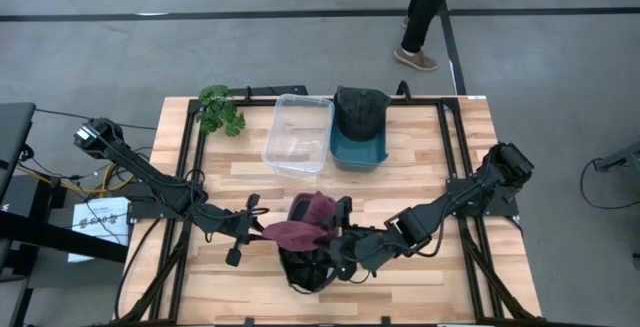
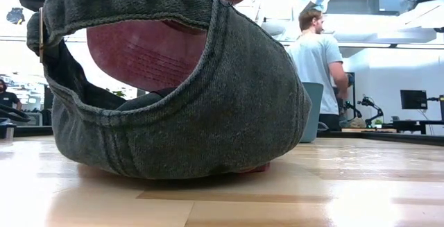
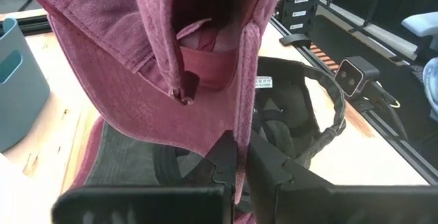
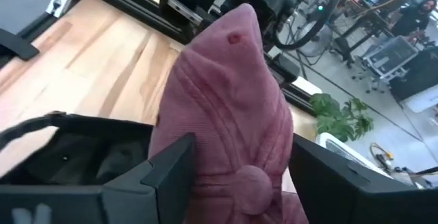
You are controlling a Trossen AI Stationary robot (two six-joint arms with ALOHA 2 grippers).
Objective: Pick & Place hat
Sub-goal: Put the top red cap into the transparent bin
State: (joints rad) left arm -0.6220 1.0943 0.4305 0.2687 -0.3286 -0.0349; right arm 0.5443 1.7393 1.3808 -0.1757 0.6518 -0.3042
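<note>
You have the maroon hat (image 1: pixel 303 222) lifted at the near middle of the table (image 1: pixel 420 167), directly over a dark hat (image 1: pixel 310 267) that lies on the wood. The left gripper (image 1: pixel 262 229) comes in from the left, and its fingers (image 3: pixel 226 159) are pressed together on the maroon hat's edge, pinching the fabric. You can see that pinch plainly in the left wrist view, with the dark hat's strap and inner label below.

The right gripper (image 1: pixel 345 247) reaches in from the right. Its fingers (image 4: pixel 171 172) stand spread, one on each side of the maroon hat's crown (image 4: pixel 226 114), and you cannot tell whether they touch the cloth.

In the low view the dark hat (image 2: pixel 208 109) fills the foreground, resting on the table with its strap up, and the maroon hat (image 2: pixel 149 50) hangs just above it.

At the far side you have a clear bin (image 1: pixel 298 134) beside a teal bin (image 1: pixel 358 147); another dark hat (image 1: pixel 360 112) sits in the teal one. A green plant (image 1: pixel 220 110) lies to the left of the clear bin. A person (image 2: pixel 318 53) stands in the room beyond the table.
</note>
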